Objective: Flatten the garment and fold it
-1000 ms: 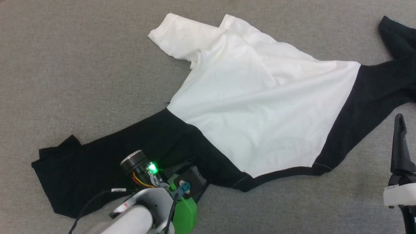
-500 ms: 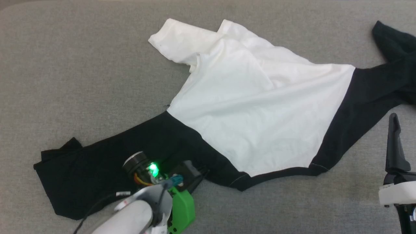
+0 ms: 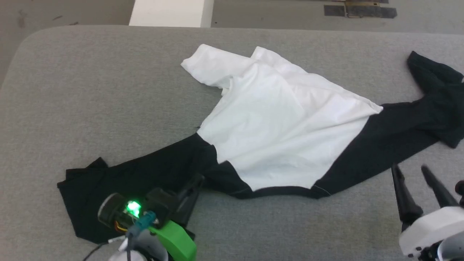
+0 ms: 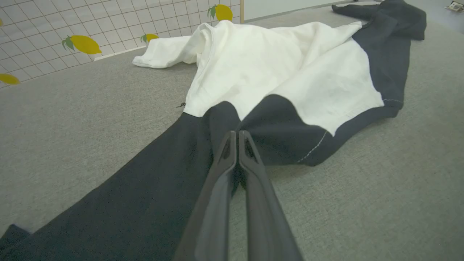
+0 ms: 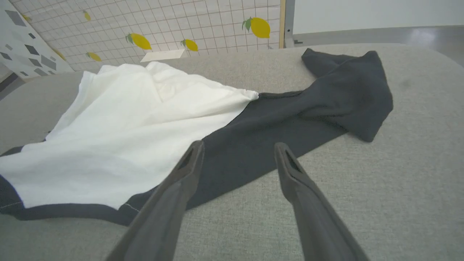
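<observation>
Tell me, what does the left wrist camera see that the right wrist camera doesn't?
Left wrist view: the left gripper, shut, pinching the long black sleeve of the shirt.
Right wrist view: the right gripper, open, by the other sleeve, which is crumpled at its end.
Both: the shirt's white body, the grey table and a tiled wall with lemons.

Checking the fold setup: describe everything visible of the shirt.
The garment is a soft shirt, white body with black sleeves and trim, lying rumpled on the grey table, sleeves spread sideways. The left hand is shut, pinching black cloth of one sleeve; the open right hand is near the other sleeve, not touching.
</observation>
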Controlling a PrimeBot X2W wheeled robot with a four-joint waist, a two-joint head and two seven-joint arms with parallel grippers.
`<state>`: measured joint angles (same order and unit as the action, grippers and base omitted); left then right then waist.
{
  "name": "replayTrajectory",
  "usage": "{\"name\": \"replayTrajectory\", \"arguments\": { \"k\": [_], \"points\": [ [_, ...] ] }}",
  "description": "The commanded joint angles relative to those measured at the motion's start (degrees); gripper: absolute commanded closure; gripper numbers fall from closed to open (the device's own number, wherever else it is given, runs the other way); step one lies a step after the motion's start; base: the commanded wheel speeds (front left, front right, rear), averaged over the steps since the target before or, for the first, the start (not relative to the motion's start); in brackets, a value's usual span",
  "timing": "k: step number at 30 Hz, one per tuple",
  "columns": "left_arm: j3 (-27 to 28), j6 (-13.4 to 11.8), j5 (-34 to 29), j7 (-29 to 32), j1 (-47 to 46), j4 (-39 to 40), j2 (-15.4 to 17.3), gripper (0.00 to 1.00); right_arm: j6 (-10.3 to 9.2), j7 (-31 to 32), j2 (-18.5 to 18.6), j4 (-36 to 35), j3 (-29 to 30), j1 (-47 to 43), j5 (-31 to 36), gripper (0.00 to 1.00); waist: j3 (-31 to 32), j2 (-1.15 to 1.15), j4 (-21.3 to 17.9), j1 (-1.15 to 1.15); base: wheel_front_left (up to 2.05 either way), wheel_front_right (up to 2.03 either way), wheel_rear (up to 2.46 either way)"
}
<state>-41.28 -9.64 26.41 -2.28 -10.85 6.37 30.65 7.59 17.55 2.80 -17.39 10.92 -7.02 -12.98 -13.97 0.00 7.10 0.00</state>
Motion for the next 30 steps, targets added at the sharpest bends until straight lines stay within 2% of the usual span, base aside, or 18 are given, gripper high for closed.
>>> {"name": "replayTrajectory", "arguments": {
  "k": [1,4,15,25,28,29,30],
  "points": [
    [-0.11,-0.38,-0.06,0.24,0.69,0.71,-0.07,1.00,-0.10,1.79,0.08,0.14,0.11,-0.87,-0.34,0.00,-0.22,0.00,1.02,0.00,0.00,0.00,0.00],
    [-0.86,-0.51,-0.40,0.55,0.39,1.89,-0.83,1.00,-0.10,5.28,0.08,0.10,0.73,-2.04,-1.25,0.00,-1.35,0.00,1.93,0.00,0.00,0.00,0.00],
    [-2.51,1.28,-1.42,0.23,-3.78,0.99,-3.18,1.00,-0.10,10.51,0.08,2.49,0.74,1.54,0.71,0.00,-6.13,0.00,4.95,0.00,0.00,0.00,0.00],
    [-3.20,2.47,-1.23,-0.99,-5.87,-1.47,-4.75,1.00,-0.10,15.48,0.08,11.13,2.96,6.29,2.42,0.00,-7.94,0.00,7.47,0.00,0.00,0.00,0.00],
    [-3.15,2.56,-1.13,-1.30,-6.14,-1.91,-4.80,1.00,-0.10,15.27,0.08,12.74,2.30,7.61,2.14,0.00,-8.21,0.00,7.62,0.00,0.00,0.00,0.00],
    [-3.15,2.56,-1.14,-1.39,-6.23,-2.09,-4.81,1.00,-0.10,14.92,0.08,13.06,1.84,8.15,2.04,0.08,-8.22,0.00,7.59,0.00,0.00,0.00,0.00],
    [-3.13,2.53,-1.17,-1.53,-6.31,-2.20,-4.82,1.00,-0.10,14.20,0.08,13.20,1.85,8.73,1.42,0.69,-8.17,0.00,7.52,0.00,0.00,0.00,0.00]
  ]
}}
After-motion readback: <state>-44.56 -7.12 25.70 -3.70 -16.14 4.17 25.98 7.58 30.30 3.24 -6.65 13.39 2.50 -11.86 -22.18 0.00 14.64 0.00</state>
